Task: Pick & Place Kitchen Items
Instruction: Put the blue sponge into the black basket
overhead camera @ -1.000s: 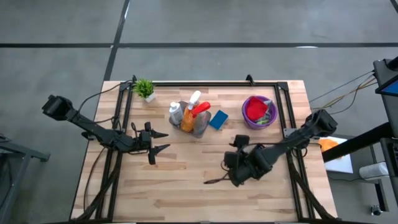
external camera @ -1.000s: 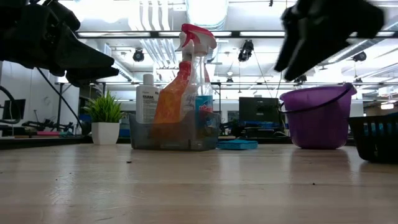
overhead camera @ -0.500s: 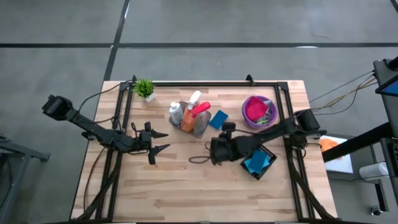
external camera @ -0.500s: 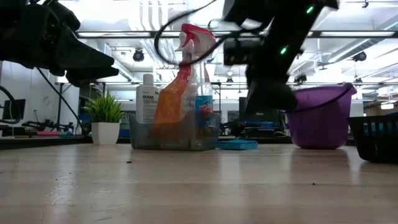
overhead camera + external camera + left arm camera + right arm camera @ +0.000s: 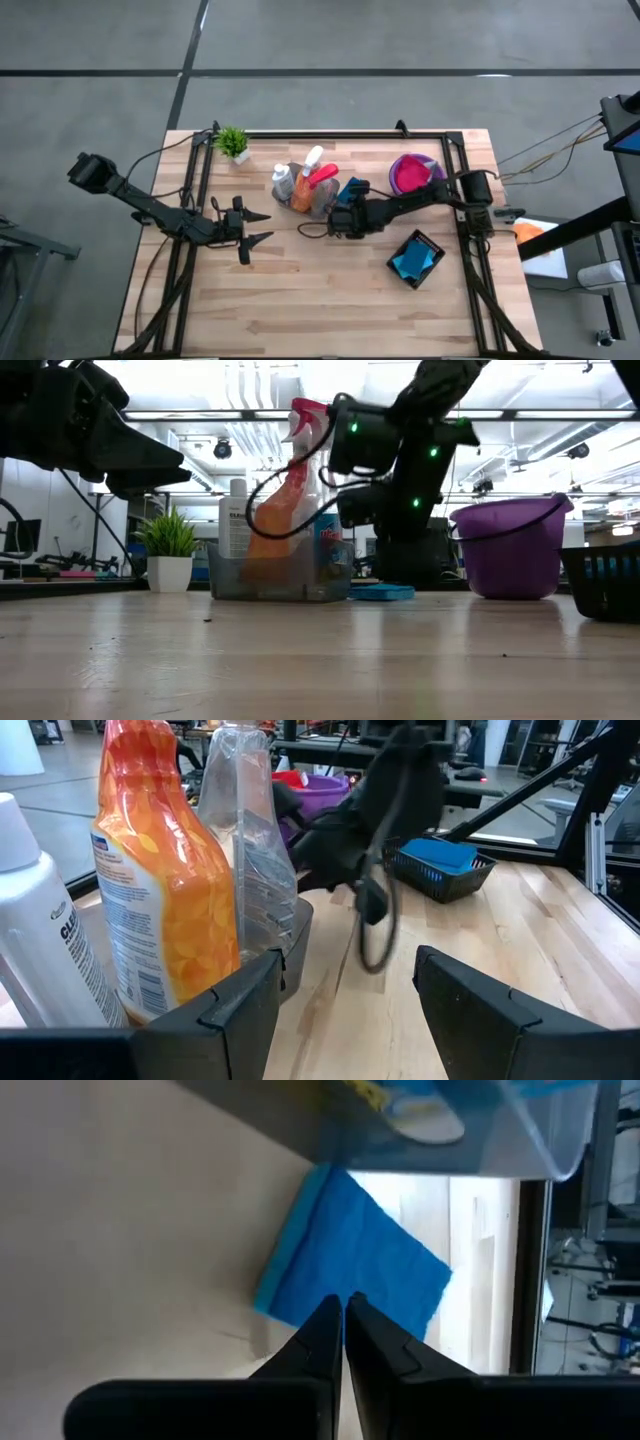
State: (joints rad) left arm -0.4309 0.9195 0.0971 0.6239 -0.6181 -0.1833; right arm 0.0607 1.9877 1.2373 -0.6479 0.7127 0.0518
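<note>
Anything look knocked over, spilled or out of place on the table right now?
Nothing stands out. The bottles stand upright in their clear bin, the blue sponge lies flat beside it, and the purple bucket and black basket sit upright. The right gripper is shut, empty, over the sponge.

Bottles, sponges and cloths on the table

Three bottles stood upright in a clear bin: a white bottle [image 5: 282, 181], an orange-and-white bottle [image 5: 301, 195] and a pink-trigger spray bottle [image 5: 322, 180]. A flat blue sponge [image 5: 350, 188] lay on the wood just beside the bin. Another blue sponge [image 5: 412, 262] lay in a black basket. A magenta cloth [image 5: 408, 177] sat in the purple bucket.
</note>
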